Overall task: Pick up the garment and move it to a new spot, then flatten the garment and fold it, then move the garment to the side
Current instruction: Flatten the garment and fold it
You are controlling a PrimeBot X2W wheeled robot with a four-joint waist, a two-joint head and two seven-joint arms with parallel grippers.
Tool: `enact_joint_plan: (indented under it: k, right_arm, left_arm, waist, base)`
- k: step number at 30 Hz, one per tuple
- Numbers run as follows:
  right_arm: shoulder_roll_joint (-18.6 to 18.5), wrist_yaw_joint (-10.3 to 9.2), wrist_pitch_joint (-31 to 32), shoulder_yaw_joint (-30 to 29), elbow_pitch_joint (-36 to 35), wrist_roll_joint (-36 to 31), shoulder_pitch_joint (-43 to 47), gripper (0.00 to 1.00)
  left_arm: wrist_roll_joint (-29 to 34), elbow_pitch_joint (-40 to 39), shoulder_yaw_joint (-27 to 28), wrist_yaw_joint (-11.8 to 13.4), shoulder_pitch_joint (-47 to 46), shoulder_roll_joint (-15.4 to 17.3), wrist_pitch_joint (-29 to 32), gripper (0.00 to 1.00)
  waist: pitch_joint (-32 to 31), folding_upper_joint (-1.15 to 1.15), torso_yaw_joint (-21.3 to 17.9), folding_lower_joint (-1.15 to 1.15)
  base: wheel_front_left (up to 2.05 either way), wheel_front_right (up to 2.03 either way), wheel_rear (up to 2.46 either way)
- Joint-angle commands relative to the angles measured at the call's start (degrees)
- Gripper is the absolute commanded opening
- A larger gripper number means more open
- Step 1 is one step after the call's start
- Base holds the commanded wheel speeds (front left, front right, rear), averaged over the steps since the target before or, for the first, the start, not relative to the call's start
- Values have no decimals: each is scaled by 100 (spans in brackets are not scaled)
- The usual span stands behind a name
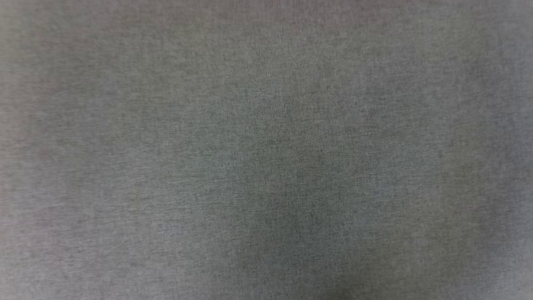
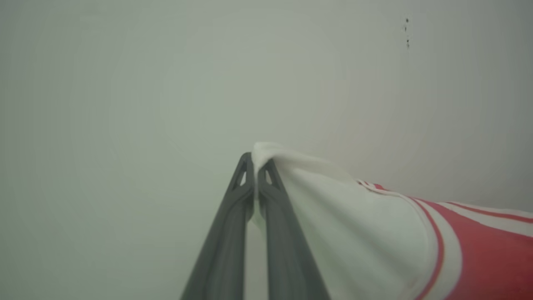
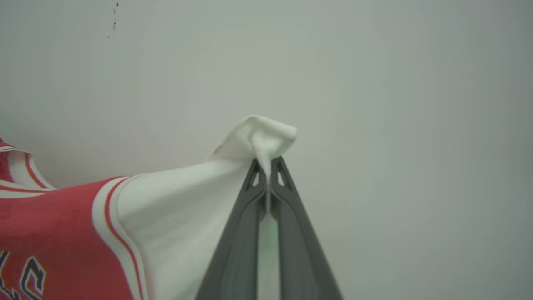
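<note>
Garment [image 3: 62, 225] hangs — left gripper [image 2: 256, 164] to right gripper [image 3: 268, 166] (sleeves pinched).

Grey heathered cloth surface [image 1: 166, 125], plain pale backdrop [image 2: 125, 83]; few small dark specks [image 2: 407, 31]

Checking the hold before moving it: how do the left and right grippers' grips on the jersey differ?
Left gripper: small white tuft past its tips; right gripper: bigger, folded tuft. The red jersey trails rightward from the left gripper in its wrist view, leftward from the right gripper. Both are shut on white sleeve.
</note>
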Motion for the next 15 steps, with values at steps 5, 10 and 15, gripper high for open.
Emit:
enact_joint_plan:
  k: [5, 10, 15]
  right_arm:
    - [116, -6, -125, 164, 58, 37, -197, 0]
    - [202, -6, -100, 298, 225, 92, -98, 0]
    - [205, -6, -44, 534, 464, 236, 71, 0]
  left_arm:
    - [52, 33, 31, -56, -120, -35, -51, 0]
    - [24, 176, 50, -96, 40, -125, -58, 0]
    - [-21, 278, 148, -161, 276, -190, -60, 0]
  waist:
    - [543, 0, -64, -1]
    - [705, 0, -39, -1]
    - [687, 0, 0, -1]
  base:
    - [0, 0, 0]
    - [0, 0, 0]
    - [0, 0, 0]
